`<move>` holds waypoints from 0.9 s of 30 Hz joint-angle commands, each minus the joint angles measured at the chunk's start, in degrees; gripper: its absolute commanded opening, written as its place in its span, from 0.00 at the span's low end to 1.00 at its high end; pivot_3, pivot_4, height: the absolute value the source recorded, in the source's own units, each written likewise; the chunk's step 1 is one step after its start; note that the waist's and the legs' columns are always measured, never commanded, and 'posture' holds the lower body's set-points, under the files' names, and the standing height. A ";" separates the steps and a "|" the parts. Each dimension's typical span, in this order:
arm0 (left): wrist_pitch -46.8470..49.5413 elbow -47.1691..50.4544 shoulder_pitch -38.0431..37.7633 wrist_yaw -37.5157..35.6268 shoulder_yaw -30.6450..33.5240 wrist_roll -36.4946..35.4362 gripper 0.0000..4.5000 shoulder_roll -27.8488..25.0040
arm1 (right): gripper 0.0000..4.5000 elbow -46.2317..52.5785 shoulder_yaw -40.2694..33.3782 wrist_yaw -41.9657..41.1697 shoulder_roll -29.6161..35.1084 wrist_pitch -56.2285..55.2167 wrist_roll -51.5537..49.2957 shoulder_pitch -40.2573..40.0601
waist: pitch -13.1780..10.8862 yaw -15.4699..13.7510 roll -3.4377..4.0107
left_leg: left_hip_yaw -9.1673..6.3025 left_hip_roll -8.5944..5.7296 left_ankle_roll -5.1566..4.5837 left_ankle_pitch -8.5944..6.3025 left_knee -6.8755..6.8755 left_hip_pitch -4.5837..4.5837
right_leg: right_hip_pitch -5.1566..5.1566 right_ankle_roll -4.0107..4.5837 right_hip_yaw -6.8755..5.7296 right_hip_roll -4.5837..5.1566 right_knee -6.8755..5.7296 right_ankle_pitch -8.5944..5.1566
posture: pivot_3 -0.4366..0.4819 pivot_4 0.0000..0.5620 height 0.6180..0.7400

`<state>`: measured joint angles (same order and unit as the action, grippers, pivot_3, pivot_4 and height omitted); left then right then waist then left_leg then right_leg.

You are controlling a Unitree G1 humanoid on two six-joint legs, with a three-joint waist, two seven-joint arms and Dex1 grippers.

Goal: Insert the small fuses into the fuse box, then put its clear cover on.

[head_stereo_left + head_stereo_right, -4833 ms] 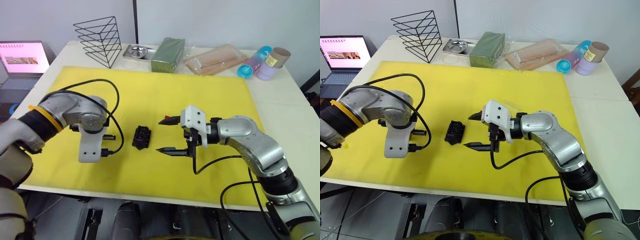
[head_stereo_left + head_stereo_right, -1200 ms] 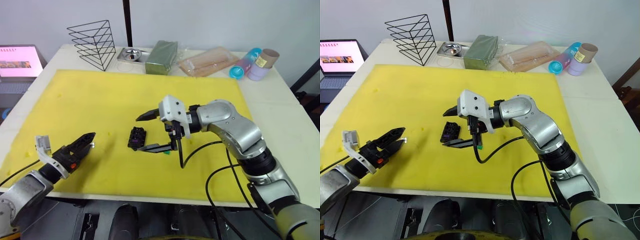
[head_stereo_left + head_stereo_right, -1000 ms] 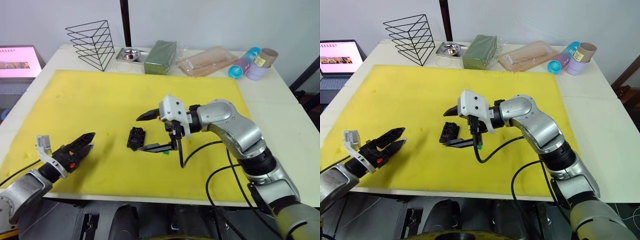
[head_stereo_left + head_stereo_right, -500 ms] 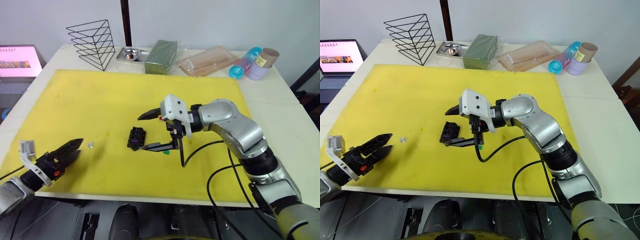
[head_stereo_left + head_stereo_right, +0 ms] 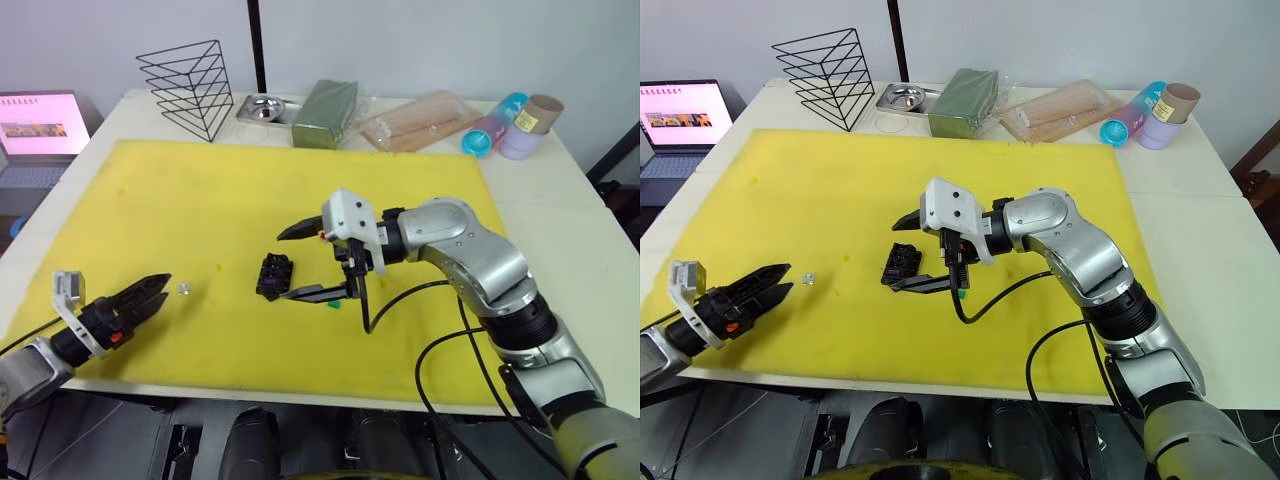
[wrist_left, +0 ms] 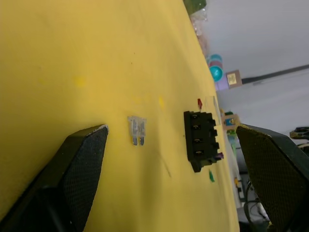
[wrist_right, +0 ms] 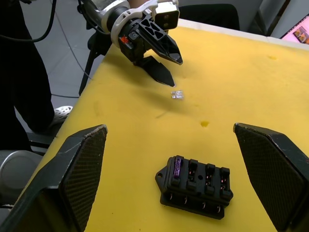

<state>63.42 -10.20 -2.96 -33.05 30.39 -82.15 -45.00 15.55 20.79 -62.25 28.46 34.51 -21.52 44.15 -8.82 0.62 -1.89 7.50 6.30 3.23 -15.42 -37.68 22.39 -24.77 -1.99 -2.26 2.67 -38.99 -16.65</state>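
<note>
A: What's changed on the mat (image 5: pixel 200 200)?

B: The left gripper (image 5: pixel 150 293) has pulled back toward the near left edge, and the clear fuse (image 5: pixel 183 289) it carried now lies loose on the foam just off its tips. Its jaws stand open, holding nothing.

A: And the right gripper (image 5: pixel 300 262)?

B: Spread wide around the fuse box (image 5: pixel 274 275), gripping nothing. A purple fuse (image 7: pixel 177 167) sits in one end slot; a green one (image 5: pixel 335 305) lies just beside the box.

A: So?

B: Likely a drop. That fuse needs re-picking before the cover.
</note>
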 commanded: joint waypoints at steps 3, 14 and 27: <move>1.61 -1.74 1.20 -2.63 -2.72 6.23 0.99 0.81 | 1.00 1.60 -1.70 -0.08 0.23 -0.35 -0.45 1.50 | -0.02 -0.02 0.05 | 0.00 0.00 0.00 0.00 0.00 0.00 | 0.00 0.00 0.00 0.00 0.00 0.00 | 0.48 0.27 1.00; 3.46 -3.56 7.57 -6.54 -4.54 12.99 0.99 3.26 | 1.00 1.17 -1.68 0.11 0.03 -0.45 -0.33 1.68 | 0.01 -0.86 0.44 | -0.07 -0.19 -0.01 0.01 0.00 0.00 | 0.05 -0.01 0.00 0.12 0.00 0.00 | 0.48 0.27 1.00; 11.33 3.31 10.48 0.42 -1.93 10.29 0.99 8.17 | 1.00 1.92 -2.04 0.56 0.68 0.39 -0.55 1.46 | 0.01 -1.42 0.43 | -0.21 -0.63 -0.16 -0.07 0.02 0.05 | 0.19 -0.33 -0.11 0.59 0.06 -0.07 | 0.48 0.27 1.00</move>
<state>72.00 -8.28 7.52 -33.53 30.70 -70.56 -38.27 15.55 20.74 -61.95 28.86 34.78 -21.52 44.64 -8.81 -0.81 -1.46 7.29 5.65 3.03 -15.51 -37.65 22.46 -24.56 -2.34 -2.37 3.27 -38.88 -16.71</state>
